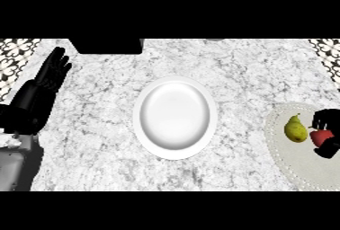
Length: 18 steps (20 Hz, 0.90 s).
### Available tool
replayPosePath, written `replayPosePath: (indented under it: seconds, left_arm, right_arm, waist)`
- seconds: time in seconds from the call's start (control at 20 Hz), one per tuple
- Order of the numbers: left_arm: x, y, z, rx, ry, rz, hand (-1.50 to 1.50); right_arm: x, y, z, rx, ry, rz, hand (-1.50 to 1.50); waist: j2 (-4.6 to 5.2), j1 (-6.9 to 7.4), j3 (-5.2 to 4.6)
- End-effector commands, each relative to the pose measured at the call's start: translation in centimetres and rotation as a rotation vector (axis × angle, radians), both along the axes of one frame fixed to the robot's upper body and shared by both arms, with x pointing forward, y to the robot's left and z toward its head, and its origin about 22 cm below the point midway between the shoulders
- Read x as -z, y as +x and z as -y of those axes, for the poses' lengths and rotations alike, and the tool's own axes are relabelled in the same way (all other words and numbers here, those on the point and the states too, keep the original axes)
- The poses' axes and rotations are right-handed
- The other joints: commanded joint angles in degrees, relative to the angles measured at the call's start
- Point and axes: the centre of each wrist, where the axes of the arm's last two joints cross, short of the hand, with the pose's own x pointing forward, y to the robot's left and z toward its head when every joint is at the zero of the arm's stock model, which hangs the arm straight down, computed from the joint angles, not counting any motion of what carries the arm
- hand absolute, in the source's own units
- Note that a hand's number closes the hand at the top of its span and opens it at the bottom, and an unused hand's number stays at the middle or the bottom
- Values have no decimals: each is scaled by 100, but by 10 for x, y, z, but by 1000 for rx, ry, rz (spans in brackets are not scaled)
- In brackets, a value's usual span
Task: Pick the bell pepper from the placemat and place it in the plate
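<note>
A white oval plate (175,118) lies in the middle of the marble counter with nothing on it. At the right edge a pale round placemat (302,168) carries a yellow-green pear (295,129) and a red bell pepper (320,136). My right hand (328,120) is over the placemat, its black fingers curled round the pepper and hiding part of it. The pear lies just left of that hand, apart from it. My left hand (48,76) rests at the left edge, fingers straight and pointing up, holding nothing.
A black box-like object (107,45) sits at the counter's far edge, left of centre. Patterned floor tiles (16,54) show at both upper corners. Bare marble (246,81) lies between the plate and the placemat.
</note>
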Motion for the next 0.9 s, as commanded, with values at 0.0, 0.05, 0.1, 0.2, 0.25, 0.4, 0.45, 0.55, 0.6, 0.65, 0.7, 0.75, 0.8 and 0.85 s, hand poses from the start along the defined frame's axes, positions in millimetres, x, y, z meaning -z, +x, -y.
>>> replayPosePath:
  seconds: [0.0,0.05,0.1,0.2,0.25,0.4,0.45,0.55,0.6,0.65,0.7,0.75,0.8,0.85]
  left_arm:
    - [0,5,-15,-3,12,-2,0]
    - [4,-13,-16,-9,2,3,0]
    - [13,-5,1,-9,0,-3,0]
    - [8,-6,6,-16,-2,-4,0]
    - [-3,-5,-4,-16,1,3,0]
    - [-3,-14,-5,-20,14,9,0]
    - [12,-5,-2,-42,10,-15,0]
    - [3,-12,-10,-14,-14,-5,0]
    - [18,-13,-5,-34,6,-7,0]
    - [0,3,-6,-42,0,-11,0]
    - [12,-8,-7,-34,13,11,0]
    - [0,-2,-3,-51,10,9,0]
    - [10,-7,-4,-24,4,1,0]
    - [-1,-5,5,-37,5,0,0]
  right_arm:
    - [4,-19,15,-55,84,143,150]
    - [-6,-21,26,-64,72,168,150]
    - [8,-19,2,-71,97,195,150]
    - [-29,-8,2,-118,92,253,150]
    - [-34,-12,5,-135,93,295,150]
    - [-52,-17,2,-204,226,303,150]
    - [-49,-19,-17,-236,264,348,150]
    - [-71,-12,-24,-310,329,436,150]
    - [-78,-13,-42,-362,351,410,150]
    - [-72,-25,-50,-407,414,432,150]
    - [-82,-15,-55,-426,457,493,150]
    - [-85,-20,-70,-458,519,502,150]
    - [-87,-20,-84,-460,572,508,150]
    - [-103,-22,-85,-488,610,516,150]
  waist:
    - [19,-65,31]
    - [8,-2,31]
    - [11,-39,29]
    - [-10,-73,23]
    - [-15,-84,24]
    - [-23,-80,24]
    - [-23,-160,20]
    - [-39,-127,21]
    - [-35,-155,15]
    - [-47,-298,16]
    - [-32,-162,20]
    - [-52,-225,20]
    - [-40,-166,18]
    - [-53,-183,21]
